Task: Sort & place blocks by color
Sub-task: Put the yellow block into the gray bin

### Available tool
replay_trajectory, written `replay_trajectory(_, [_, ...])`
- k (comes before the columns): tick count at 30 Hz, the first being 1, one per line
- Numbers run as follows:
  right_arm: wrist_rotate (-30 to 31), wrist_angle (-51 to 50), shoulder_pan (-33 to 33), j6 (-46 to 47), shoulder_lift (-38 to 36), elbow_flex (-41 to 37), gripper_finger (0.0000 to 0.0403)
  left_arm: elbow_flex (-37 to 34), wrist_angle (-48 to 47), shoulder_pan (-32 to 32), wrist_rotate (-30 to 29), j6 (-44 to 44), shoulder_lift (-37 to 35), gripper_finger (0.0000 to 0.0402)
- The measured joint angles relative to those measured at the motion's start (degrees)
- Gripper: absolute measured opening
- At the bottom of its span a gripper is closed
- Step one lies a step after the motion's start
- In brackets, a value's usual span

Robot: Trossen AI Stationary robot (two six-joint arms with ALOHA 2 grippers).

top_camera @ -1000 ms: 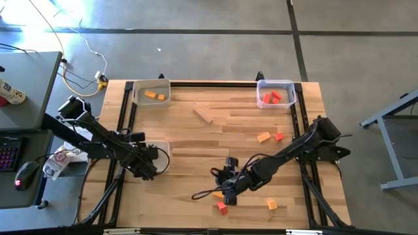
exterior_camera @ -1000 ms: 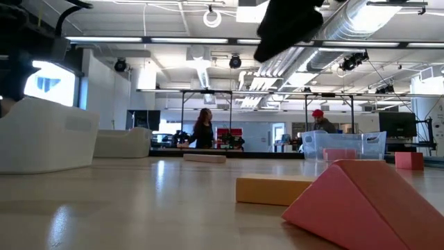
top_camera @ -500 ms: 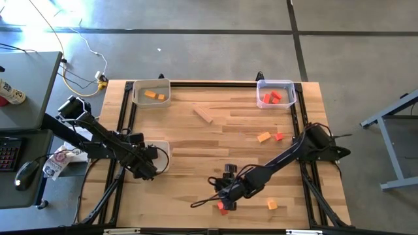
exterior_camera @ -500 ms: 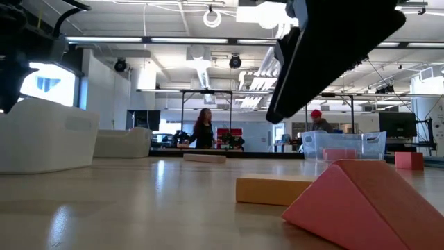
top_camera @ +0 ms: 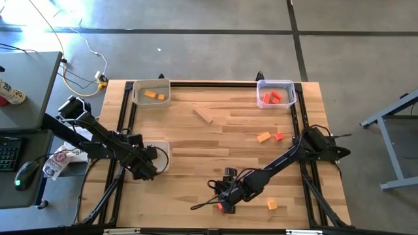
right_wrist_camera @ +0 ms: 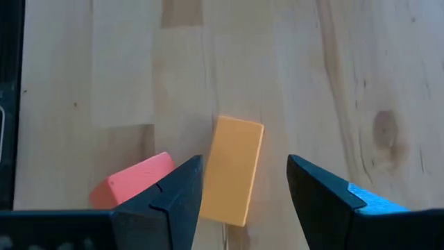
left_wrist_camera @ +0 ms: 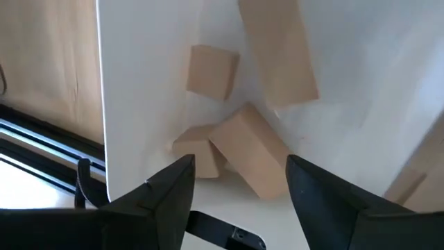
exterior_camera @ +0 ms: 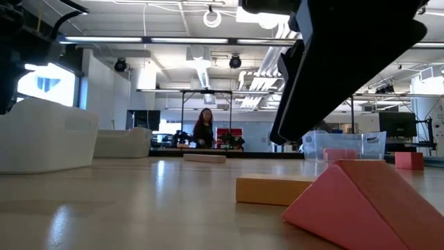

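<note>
A light wooden counter (top_camera: pixel 222 137) carried two dark robot arms, seen from overhead. The right tool (top_camera: pixel 225 200) hung low over the counter at about six o'clock, its fingers (right_wrist_camera: pixel 170 201) spread apart with nothing between them. Through its wrist camera a flat orange rectangular wooden block (right_wrist_camera: pixel 233 180) lay on the bare wood in the gap between the fingers, and a red wooden wedge (right_wrist_camera: pixel 133 187) lay just beside it. The level camera showed the same pair close up, the orange block (exterior_camera: pixel 274 189) behind the red wedge (exterior_camera: pixel 364 205), with the dark bulk of the right arm (exterior_camera: pixel 347 55) hanging above them.

The left tool (top_camera: pixel 145 167) waited at about nine o'clock over a pale rectangular plastic bin (top_camera: pixel 163 151), its fingers (left_wrist_camera: pixel 159 201) also apart and empty. Inside that bin lay several plain light wood blocks (left_wrist_camera: pixel 253 160), some touching each other.

Towards eleven o'clock stood another pale bin (top_camera: pixel 151 92) holding two orange pieces (top_camera: pixel 155 95). Towards one o'clock a clear plastic bin (top_camera: pixel 275 93) held red pieces (top_camera: pixel 272 97). A long plain wood plank (top_camera: pixel 203 115) lay alone near twelve o'clock. Towards three o'clock an orange block (top_camera: pixel 264 137) and a small red block (top_camera: pixel 279 136) lay near each other, and a small orange cube (top_camera: pixel 272 205) lay towards five o'clock.

Far behind the counter, a person (exterior_camera: pixel 203 130) stood in the room.
</note>
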Motion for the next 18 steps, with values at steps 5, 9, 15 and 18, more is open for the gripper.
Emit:
replay_trajectory(5, [0.0, 0.0, 0.3, 1.8, 0.0, 0.0, 0.0195, 2.3, 0.0, 0.0, -0.6, 0.0, 0.0, 0.0209])
replay_trajectory(9, [-0.3, 0.1, 0.8, 2.4, 0.0, 0.0, 0.0195, 6.3, 0.0, 0.0, -1.9, 0.5, 0.0, 0.0209])
replay_trajectory(15, [-1.3, 0.9, 0.9, 2.9, 2.0, 0.0, 0.0195, 12.1, 0.1, 0.0, -5.9, 1.6, 0.0, 0.0209])
replay_trajectory(18, [-1.3, 1.1, 0.9, 3.3, 2.9, 0.0, 0.0195, 13.9, 0.1, 0.0, -7.0, 3.1, 0.0, 0.0209])
